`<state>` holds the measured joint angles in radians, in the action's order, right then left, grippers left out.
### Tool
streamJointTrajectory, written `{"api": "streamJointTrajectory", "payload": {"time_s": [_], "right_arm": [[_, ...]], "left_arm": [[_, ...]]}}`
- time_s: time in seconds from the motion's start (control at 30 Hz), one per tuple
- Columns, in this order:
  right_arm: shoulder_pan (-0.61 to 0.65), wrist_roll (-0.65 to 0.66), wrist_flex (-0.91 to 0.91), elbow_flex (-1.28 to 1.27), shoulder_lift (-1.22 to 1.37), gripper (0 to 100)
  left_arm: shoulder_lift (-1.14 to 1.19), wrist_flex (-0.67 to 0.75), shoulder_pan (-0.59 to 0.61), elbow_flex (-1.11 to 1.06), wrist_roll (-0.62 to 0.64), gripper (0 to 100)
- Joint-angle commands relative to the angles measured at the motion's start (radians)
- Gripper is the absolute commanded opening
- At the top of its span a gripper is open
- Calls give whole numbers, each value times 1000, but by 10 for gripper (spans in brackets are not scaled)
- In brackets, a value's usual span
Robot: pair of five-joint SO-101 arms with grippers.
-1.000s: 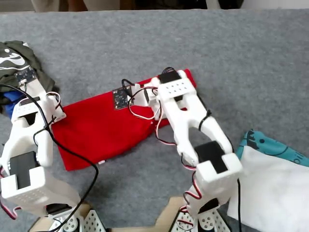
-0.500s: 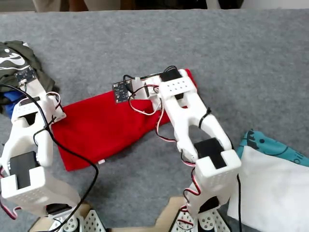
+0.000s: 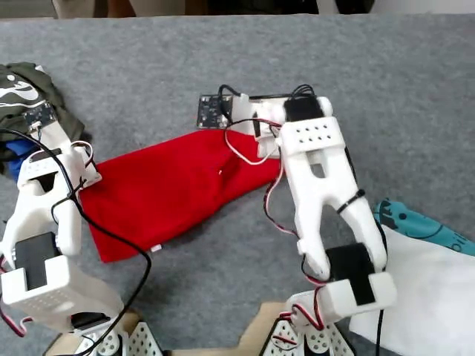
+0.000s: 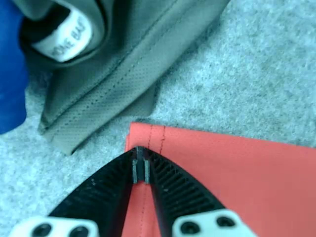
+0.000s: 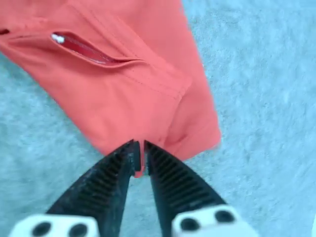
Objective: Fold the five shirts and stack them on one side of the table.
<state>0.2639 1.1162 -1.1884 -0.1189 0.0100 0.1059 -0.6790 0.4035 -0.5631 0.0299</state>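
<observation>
The red shirt (image 3: pixel 163 193) lies stretched mid-table (image 3: pixel 386 74), with the olive shirt (image 3: pixel 18 85) just beside one corner. My left claw (image 4: pixel 140 168) is clamped on that corner and my right claw (image 5: pixel 139 155) pinches the opposite hem. Both bites are thin, so an uneven pull could slip the cloth free or bunch the fold.

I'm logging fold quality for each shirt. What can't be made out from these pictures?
Blue shirt: cut off by the left wrist view's edge; in the high view, mostly behind the left arm.
Teal shirt: high view, mostly covered by the white shirt, itself cut off by the frame's edges.
Red shirt: high view, one end hidden under the right arm's wrist.
</observation>
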Motion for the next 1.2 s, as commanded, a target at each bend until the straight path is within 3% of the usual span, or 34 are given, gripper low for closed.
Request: {"api": "streamJointTrajectory", "payload": {"time_s": [0.0,0.2,0.4,0.57,0.77,0.9,1.03,1.17], "right_arm": [[64,-91,-3,-18,-56,5],[186,-324,126,-50,150,5],[245,-433,143,179,430,5],[223,-488,-2,400,573,5],[197,-502,-216,578,441,5],[136,-497,-279,582,274,5],[-10,-526,-206,486,173,5],[-252,-493,18,387,173,5]], "left_arm": [[5,-2,9,31,5,20],[5,-2,11,29,5,20],[5,-2,11,29,5,20],[5,-2,11,31,5,20],[5,-2,9,31,5,20],[4,-20,18,38,5,20],[-105,-275,18,164,6,20],[-257,-450,29,308,-2,23]]}}
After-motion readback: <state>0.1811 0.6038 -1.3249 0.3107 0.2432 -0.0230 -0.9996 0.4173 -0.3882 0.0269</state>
